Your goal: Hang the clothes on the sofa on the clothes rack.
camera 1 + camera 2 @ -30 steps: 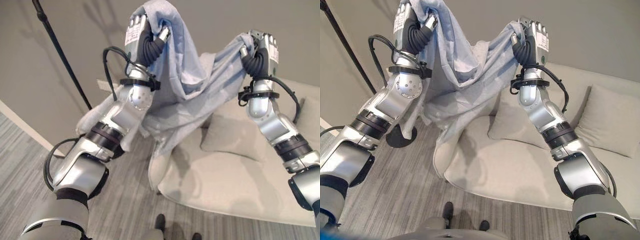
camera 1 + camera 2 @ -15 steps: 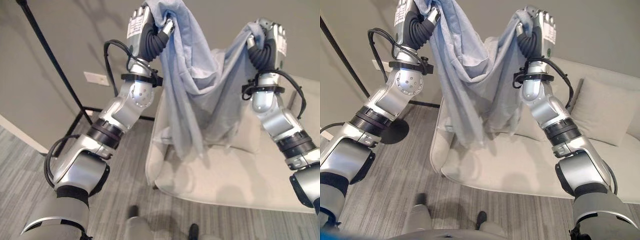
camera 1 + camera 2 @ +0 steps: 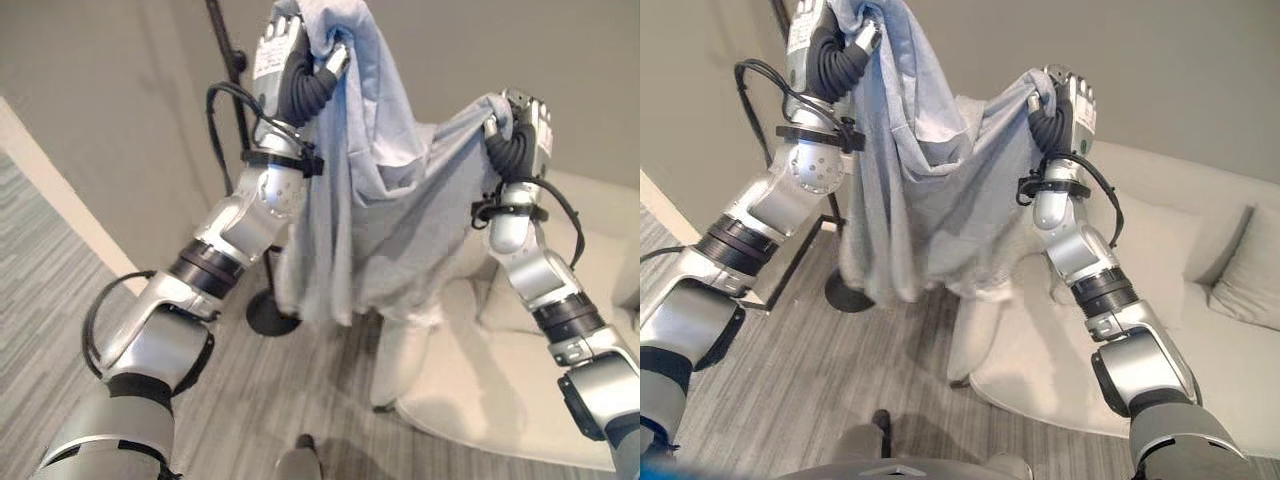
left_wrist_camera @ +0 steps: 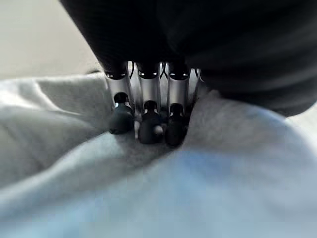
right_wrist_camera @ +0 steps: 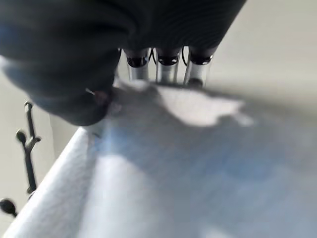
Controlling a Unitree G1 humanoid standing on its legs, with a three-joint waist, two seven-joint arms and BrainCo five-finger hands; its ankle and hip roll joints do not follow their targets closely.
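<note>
Pale blue-grey cloth garment [image 3: 375, 200] hangs spread between the raised left hand [image 3: 290, 60] and right hand [image 3: 518, 125], both clenched on its edges, keeping it clear of the beige sofa [image 3: 520, 390] beside the black pole rack [image 3: 235, 75].

shirt [image 3: 380, 200]: soft matt grey cloth | sofa [image 3: 1200, 330]: matt beige fabric | rack pole [image 3: 225, 50]: dark matt metal | floor [image 3: 60, 260]: grey streaked planks

Grey plank floor [image 3: 60, 250], plain beige wall [image 3: 1200, 70]

Rack pole [image 3: 228, 60] just beside left hand [image 3: 290, 60], behind draped garment [image 3: 370, 200].
</note>
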